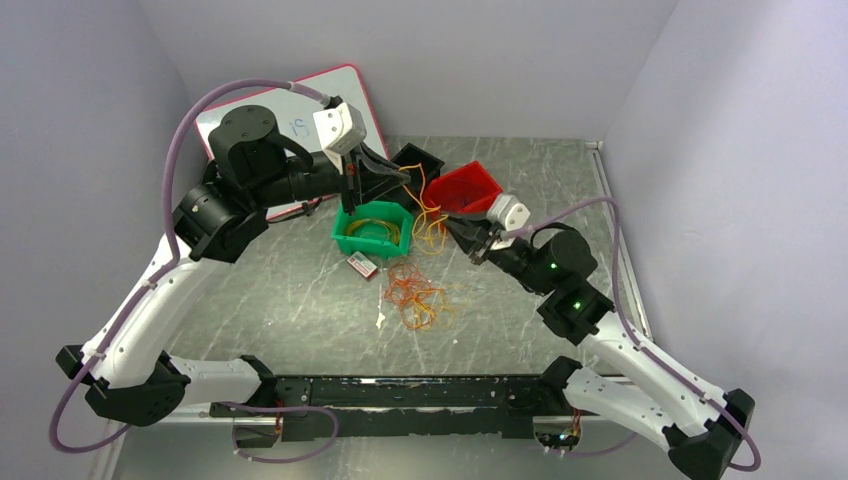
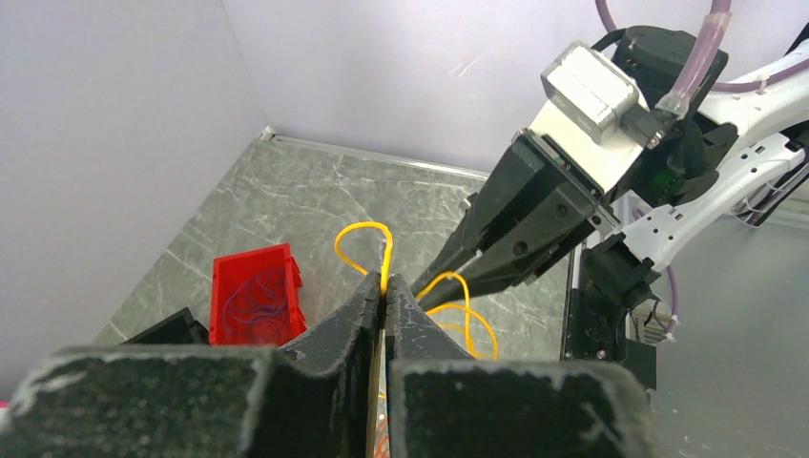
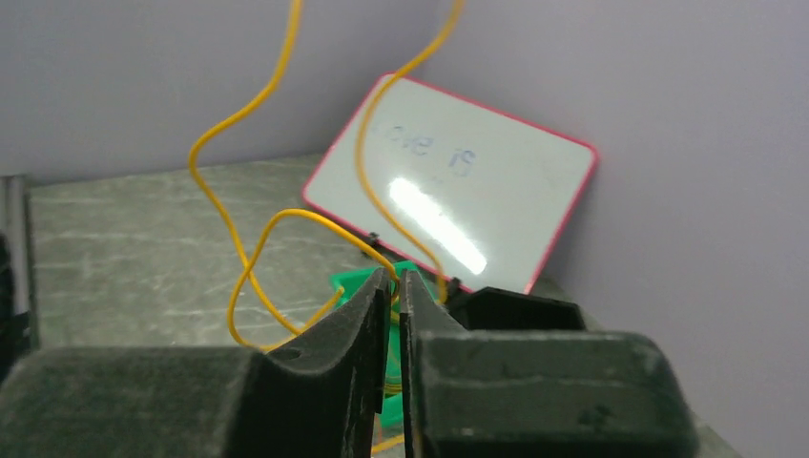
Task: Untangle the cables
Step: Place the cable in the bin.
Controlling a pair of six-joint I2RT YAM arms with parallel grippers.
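A yellow cable [image 1: 428, 212] hangs in the air between my two grippers. My left gripper [image 1: 407, 179] is raised above the green bin [image 1: 345, 229] and is shut on this cable; the left wrist view shows the cable [image 2: 361, 232] looping out of its closed tips [image 2: 384, 286]. My right gripper [image 1: 452, 227] is shut on the same cable lower down; the right wrist view shows the cable [image 3: 221, 205] pinched at its tips [image 3: 394, 279]. A tangle of orange and red cables [image 1: 415, 295] lies on the table. More yellow loops [image 1: 375, 228] lie in the green bin.
A red bin [image 1: 466, 186] and a black bin [image 1: 420, 160] stand behind the grippers. A whiteboard [image 1: 290, 115] leans on the back left wall. A small red and white object [image 1: 362, 265] lies in front of the green bin.
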